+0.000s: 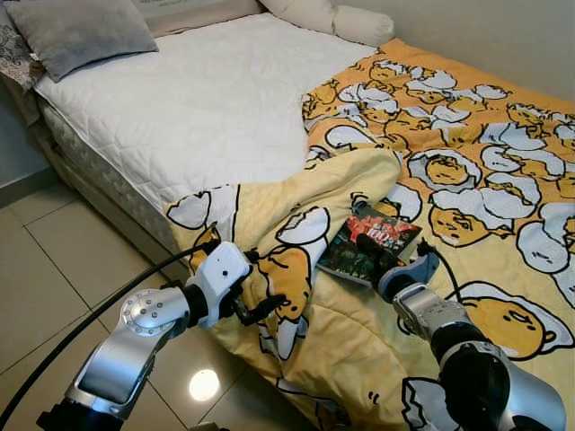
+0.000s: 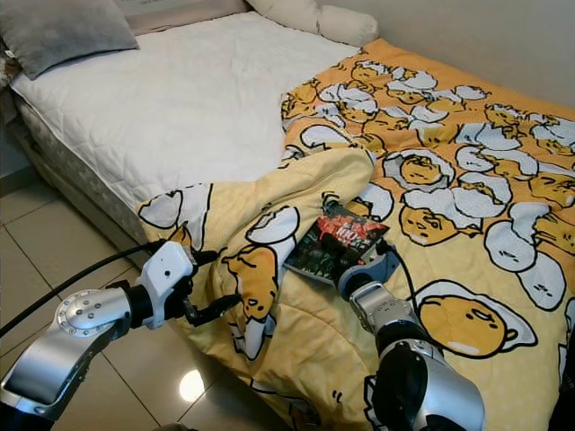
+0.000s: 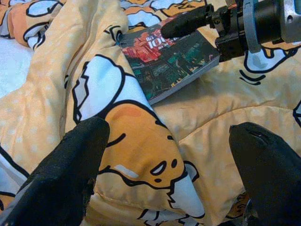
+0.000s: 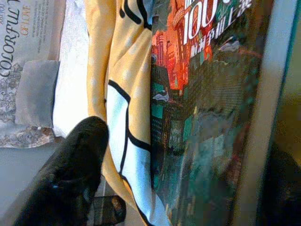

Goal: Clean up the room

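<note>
Two eye views first: a book (image 1: 370,244) is lying flat on the bed (image 1: 198,108), on the yellow egg-print quilt (image 1: 485,171), right beside its bunched-up fold. Right end effector (image 1: 386,256) is sitting at the book's near edge; left end effector (image 1: 260,310) is hovering at the hanging quilt corner near the bed's edge, farther off. So right arm is nearer, w/ the book just ahead of its fingers, long axis running away and to the right. Grey pillow (image 1: 81,31) is resting at the head end.

Left wrist view: fingers (image 3: 61,179) spread, released, nothing btwn them, pointing over soft, puffy quilt folds toward the glossy, thin, rectangular book, w/ the right end effector's finger (image 3: 188,21) lying over the cover.

Right wrist view: cover is looming very close, dark city artwork w/ red, pale page edge showing. Fingers (image 4: 70,174) straddling the book, not yet clenched, I'd judge.
</note>
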`<state>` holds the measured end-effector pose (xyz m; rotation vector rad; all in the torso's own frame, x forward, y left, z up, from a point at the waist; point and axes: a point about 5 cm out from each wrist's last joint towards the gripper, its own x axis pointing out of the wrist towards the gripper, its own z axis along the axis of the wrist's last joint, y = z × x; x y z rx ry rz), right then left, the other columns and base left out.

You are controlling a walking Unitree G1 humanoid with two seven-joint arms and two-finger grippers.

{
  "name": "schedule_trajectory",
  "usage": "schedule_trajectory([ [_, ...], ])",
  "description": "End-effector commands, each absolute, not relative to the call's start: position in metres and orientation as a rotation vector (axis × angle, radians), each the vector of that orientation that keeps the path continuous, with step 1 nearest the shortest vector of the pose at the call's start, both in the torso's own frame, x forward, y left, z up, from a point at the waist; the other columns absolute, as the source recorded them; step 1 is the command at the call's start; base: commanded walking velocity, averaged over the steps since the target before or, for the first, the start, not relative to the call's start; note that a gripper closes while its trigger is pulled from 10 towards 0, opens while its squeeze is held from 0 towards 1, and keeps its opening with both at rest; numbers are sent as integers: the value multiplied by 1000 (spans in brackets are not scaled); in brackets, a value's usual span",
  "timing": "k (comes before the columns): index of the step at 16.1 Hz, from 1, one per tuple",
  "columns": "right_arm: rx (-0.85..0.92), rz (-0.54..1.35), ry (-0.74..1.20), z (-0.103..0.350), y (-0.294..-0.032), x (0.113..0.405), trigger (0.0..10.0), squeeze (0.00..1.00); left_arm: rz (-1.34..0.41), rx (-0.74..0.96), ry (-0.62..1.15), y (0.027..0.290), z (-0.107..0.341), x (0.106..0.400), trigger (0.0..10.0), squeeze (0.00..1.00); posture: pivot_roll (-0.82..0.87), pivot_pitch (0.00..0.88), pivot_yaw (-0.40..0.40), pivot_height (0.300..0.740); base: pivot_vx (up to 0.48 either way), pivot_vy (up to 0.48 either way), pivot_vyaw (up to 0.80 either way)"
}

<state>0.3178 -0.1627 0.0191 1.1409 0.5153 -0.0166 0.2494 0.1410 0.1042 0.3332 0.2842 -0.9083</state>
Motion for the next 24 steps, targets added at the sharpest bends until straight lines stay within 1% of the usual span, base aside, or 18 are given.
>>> schedule_trajectory([
  [1, 1122, 3, 481, 28, -162, 326, 0, 0, -910, 345, 264, 141, 109, 253, 10000, 506, -21, 2, -74, 740, 0, 0, 0],
  [8, 1116, -15, 502, 28, -161, 326, 0, 0, -916, 329, 250, 138, 113, 257, 10000, 510, -11, 0, -66, 740, 0, 0, 0],
  [12, 1116, -10, 498, 27, -161, 326, 0, 0, -947, 303, 250, 134, 115, 254, 10000, 510, -9, 0, -63, 740, 0, 0, 0],
  [16, 1114, -10, 506, 24, -160, 323, 0, 0, -976, 256, 236, 129, 118, 250, 10000, 502, -9, 0, -54, 740, 0, 0, 0],
  [18, 1114, -11, 505, 24, -160, 323, 0, 0, -980, 240, 237, 126, 118, 250, 10000, 482, -8, 0, -47, 740, 0, 0, 0],
  [19, 1115, -15, 502, 24, -161, 323, 0, 0, -992, 205, 249, 125, 118, 249, 10000, 439, -6, 0, -41, 740, 0, 0, 0],
  [20, 1115, -15, 501, 24, -161, 323, 0, 0, -992, 188, 254, 126, 118, 249, 10000, 427, -6, 0, -40, 740, 0, 0, 0],
  [21, 1114, -19, 500, 24, -161, 323, 0, 0, -987, 166, 272, 127, 118, 251, 10000, 361, -6, 0, -36, 740, 0, 0, 0],
  [22, 1114, -20, 499, 23, -161, 323, 0, 0, -985, 164, 277, 128, 119, 251, 10000, 361, -6, 0, -36, 740, 0, 0, 0],
  [23, 1116, -22, 497, 23, -162, 323, 0, 0, -983, 152, 288, 128, 119, 253, 10000, 82, -9, 0, -29, 740, 0, 0, 0],
  [24, 1117, -22, 496, 23, -162, 322, 0, 0, -983, 145, 295, 129, 119, 253, 10000, 0, -9, 0, -29, 740, 0, 0, 0],
])
